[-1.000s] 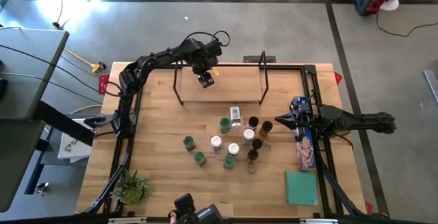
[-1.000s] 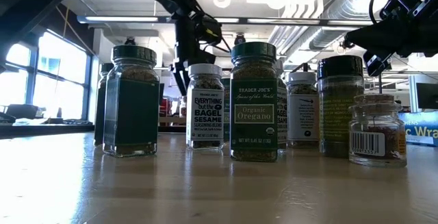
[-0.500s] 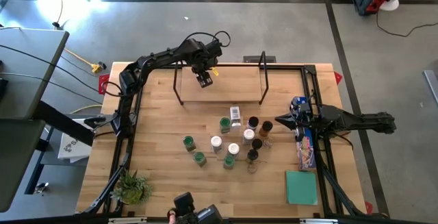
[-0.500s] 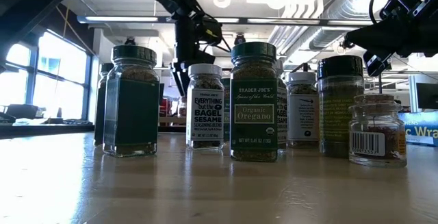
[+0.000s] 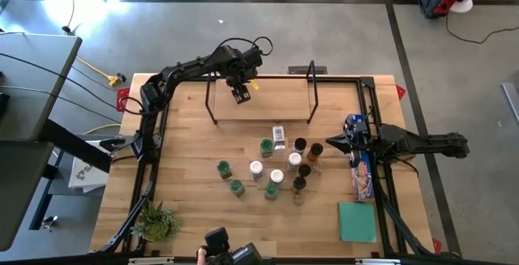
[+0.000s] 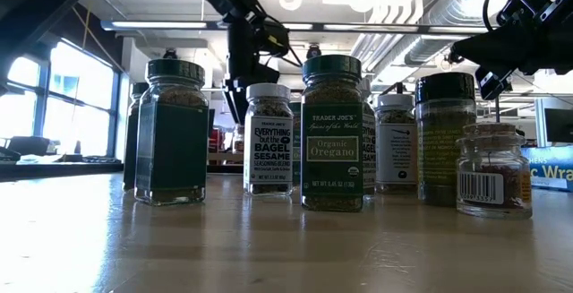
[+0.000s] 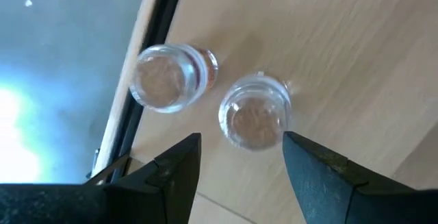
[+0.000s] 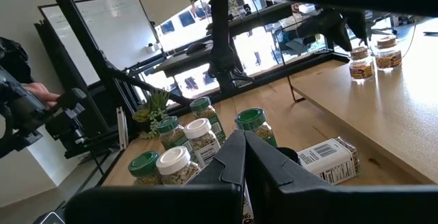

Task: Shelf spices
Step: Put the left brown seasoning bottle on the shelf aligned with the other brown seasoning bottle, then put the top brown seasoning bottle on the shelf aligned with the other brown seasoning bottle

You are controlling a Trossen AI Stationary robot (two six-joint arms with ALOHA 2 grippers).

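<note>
My left gripper (image 5: 240, 94) hangs open over the shelf (image 5: 268, 108), a wooden board between black wire uprights at the table's far middle. In the left wrist view its fingers (image 7: 239, 162) point down above two clear-topped spice jars (image 7: 168, 85) (image 7: 254, 112), which stand upright on the board near its edge. The fingers touch neither jar. Several more spice jars (image 5: 276, 166) with green, white and black tops stand on the table's middle; in the low view they stand in a row (image 6: 332, 132). One jar (image 8: 328, 161) lies on its side. My right gripper (image 5: 336, 142) waits shut at the table's right.
A long blue box (image 5: 362, 176) and a flat teal square (image 5: 357, 220) lie by the right edge. A small plant (image 5: 156, 222) stands at the near left corner. The black table frame (image 5: 366, 95) runs around the edges. A person's hand (image 8: 41, 94) shows beyond the table.
My left gripper has risen a little above the shelf board and drifted slightly toward the table's left; the two jars stay standing on the board.
</note>
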